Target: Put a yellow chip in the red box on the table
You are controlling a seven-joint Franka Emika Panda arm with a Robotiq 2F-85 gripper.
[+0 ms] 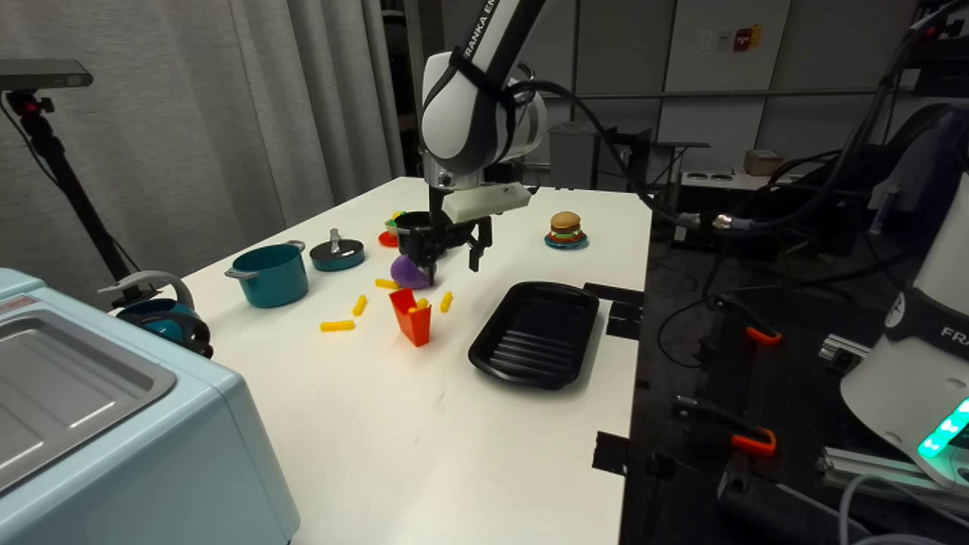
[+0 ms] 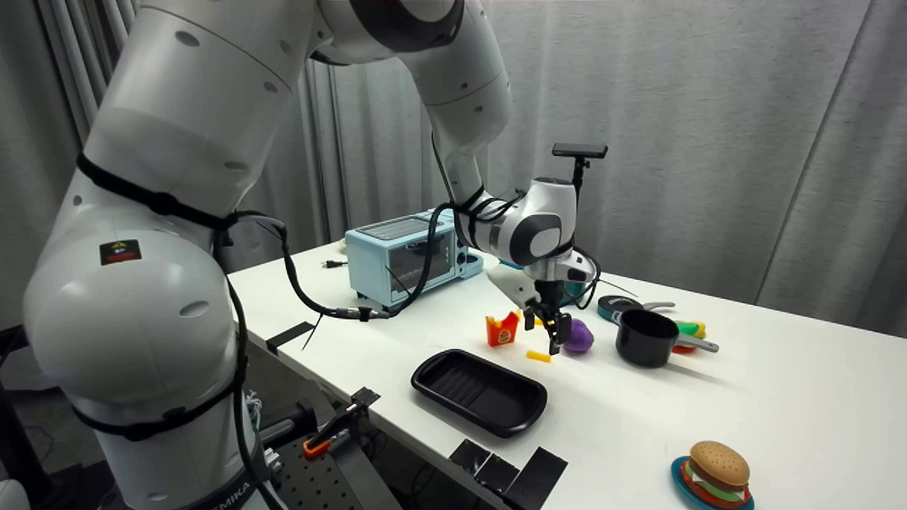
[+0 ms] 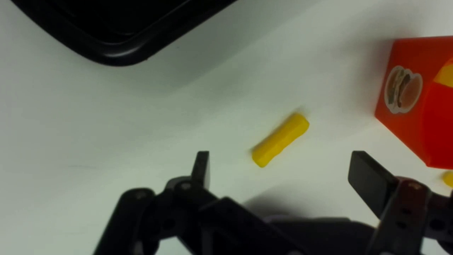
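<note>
A loose yellow chip lies on the white table. It shows in both exterior views. My gripper is open and empty above the table, and in the wrist view the chip lies between and just beyond the fingertips. The gripper also shows in both exterior views. The small red box stands upright close by, with some yellow in its opening. It is also in an exterior view and at the right of the wrist view. Several other yellow chips lie near it.
A black tray lies near the chip and box. A purple object is beside the gripper. A black pot, a lid and a teal pot stand around. A toy burger and a blue oven are farther off.
</note>
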